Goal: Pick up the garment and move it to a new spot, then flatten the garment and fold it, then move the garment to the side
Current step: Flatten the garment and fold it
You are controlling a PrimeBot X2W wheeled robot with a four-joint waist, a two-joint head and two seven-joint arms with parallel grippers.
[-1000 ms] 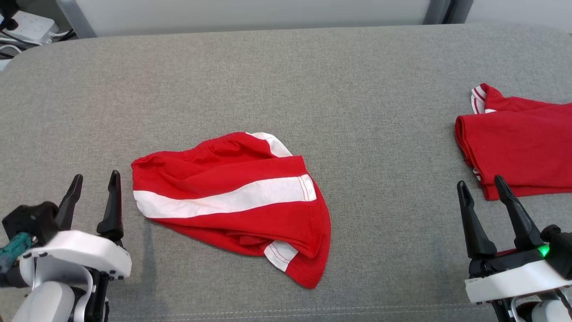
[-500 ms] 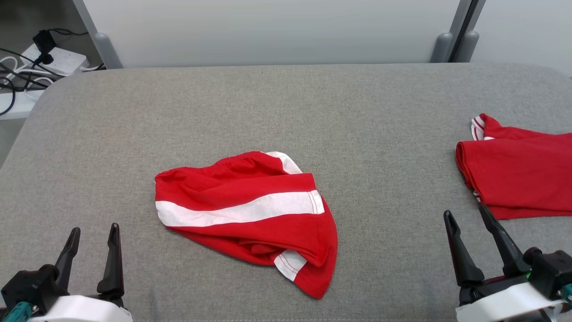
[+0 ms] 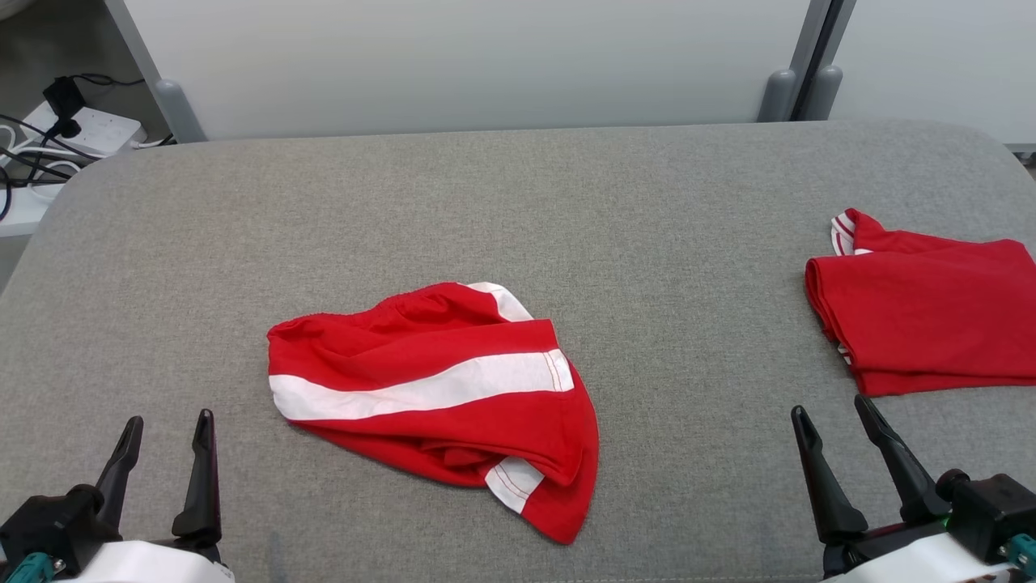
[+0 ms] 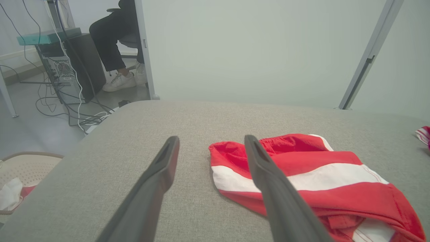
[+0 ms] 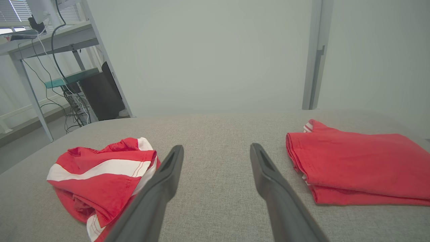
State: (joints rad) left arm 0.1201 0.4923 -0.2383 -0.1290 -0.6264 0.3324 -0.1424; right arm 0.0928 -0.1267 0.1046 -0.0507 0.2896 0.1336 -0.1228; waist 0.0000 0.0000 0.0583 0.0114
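A crumpled red garment [image 3: 437, 397] with a white stripe lies in a heap near the middle of the grey padded table [image 3: 518, 210]; the wrist views show the same garment [image 4: 302, 181] [image 5: 100, 178]. My left gripper [image 3: 166, 425] stands open at the lower left, a short way left of the garment and apart from it. At the lower right my right gripper [image 3: 834, 409] is open too, with nothing between its fingers. In the left wrist view the left gripper [image 4: 211, 143] points at the garment's left edge.
A folded red garment [image 3: 923, 312] lies at the table's right edge, just beyond my right gripper, also visible as the folded garment [image 5: 352, 161]. A power strip with cables [image 3: 57, 134] sits off the table's far left. A seated person's legs [image 4: 111, 43] and a basket [image 4: 23, 171] lie left of the table.
The head camera has tilted up, so the whole scene sits lower in the picture and the far wall shows. Both grippers stay open; the garment has not moved on the table.
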